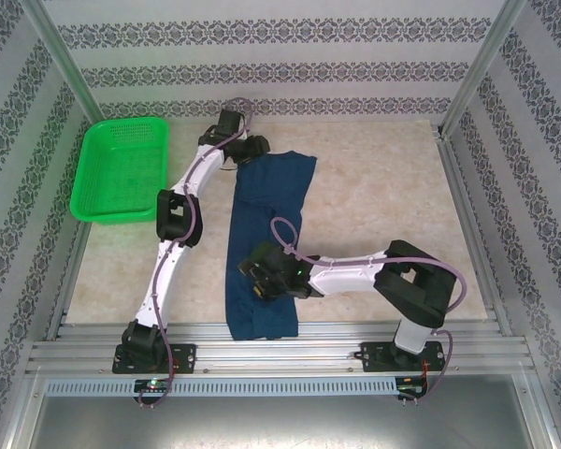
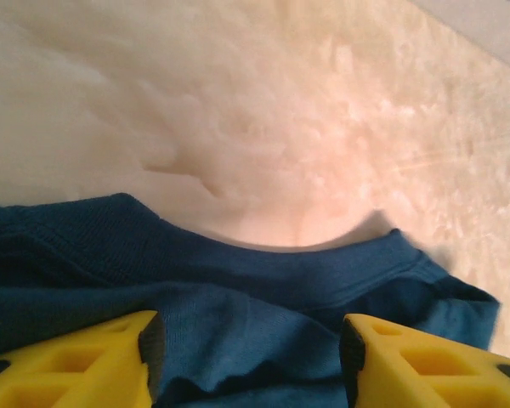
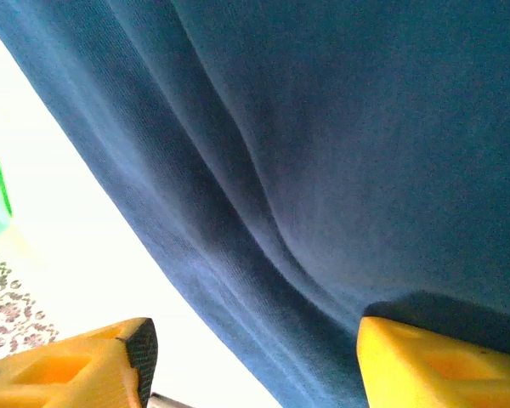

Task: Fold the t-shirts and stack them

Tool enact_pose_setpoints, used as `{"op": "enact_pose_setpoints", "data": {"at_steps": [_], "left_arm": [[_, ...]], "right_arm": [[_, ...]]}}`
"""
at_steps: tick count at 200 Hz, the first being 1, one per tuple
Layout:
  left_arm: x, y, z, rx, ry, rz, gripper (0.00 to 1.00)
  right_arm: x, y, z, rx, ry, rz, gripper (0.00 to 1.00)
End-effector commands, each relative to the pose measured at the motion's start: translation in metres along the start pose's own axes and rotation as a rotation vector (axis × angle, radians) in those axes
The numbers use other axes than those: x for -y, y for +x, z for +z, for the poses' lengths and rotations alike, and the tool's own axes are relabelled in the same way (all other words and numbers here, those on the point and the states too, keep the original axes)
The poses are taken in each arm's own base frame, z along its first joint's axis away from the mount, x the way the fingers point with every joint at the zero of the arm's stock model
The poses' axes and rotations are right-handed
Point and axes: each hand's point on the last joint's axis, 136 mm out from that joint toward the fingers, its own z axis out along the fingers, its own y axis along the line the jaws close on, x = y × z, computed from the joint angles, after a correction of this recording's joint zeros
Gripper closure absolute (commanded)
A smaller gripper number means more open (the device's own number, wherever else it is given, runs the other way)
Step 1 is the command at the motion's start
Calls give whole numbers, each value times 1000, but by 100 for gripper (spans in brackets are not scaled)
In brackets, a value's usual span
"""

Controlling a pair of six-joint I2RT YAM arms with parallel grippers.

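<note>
Top external view shows the dark navy t-shirt (image 1: 262, 234) lying as a long narrow strip down the middle of the beige table (image 1: 383, 206), its near end at the front edge and the green mesh basket (image 1: 122, 168) well apart at the far left. The left gripper (image 2: 246, 348) sits at the shirt's far end, yellow fingers spread above the cloth near the curved neckline, pinching nothing. The right gripper (image 3: 251, 348) is low over the shirt's near part, fingers likewise spread, one above bare table and one above cloth.

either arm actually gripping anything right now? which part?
Nothing is held. The left gripper has its jaws open over the collar of the t-shirt; the right gripper has its jaws open over a long side edge.
</note>
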Motion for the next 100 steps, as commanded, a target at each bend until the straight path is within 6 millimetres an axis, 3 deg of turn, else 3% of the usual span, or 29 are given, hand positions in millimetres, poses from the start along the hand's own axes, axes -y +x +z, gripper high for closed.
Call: {"op": "enact_pose_setpoints", "data": {"at_steps": [1,20,40,59,100], "left_arm": [[50,-54,-89,135,39,62,38],[52,-56,-125,149,-41,122,34],[53,-33,-144,92,-93,170,34],[45,7,-144,18,-154,223,35],[-6,88,-106,-110,-178,131,53]], "right_arm": [[-20,-39,-38,115,19,-154,34],[-32,-72,-64,158,121,-311,30],[-43,-99,-61,101,181,-397,30],[-55,-115,-43,55,193,-476,31],[-48,-149,-3,42,304,-508,39]]}}
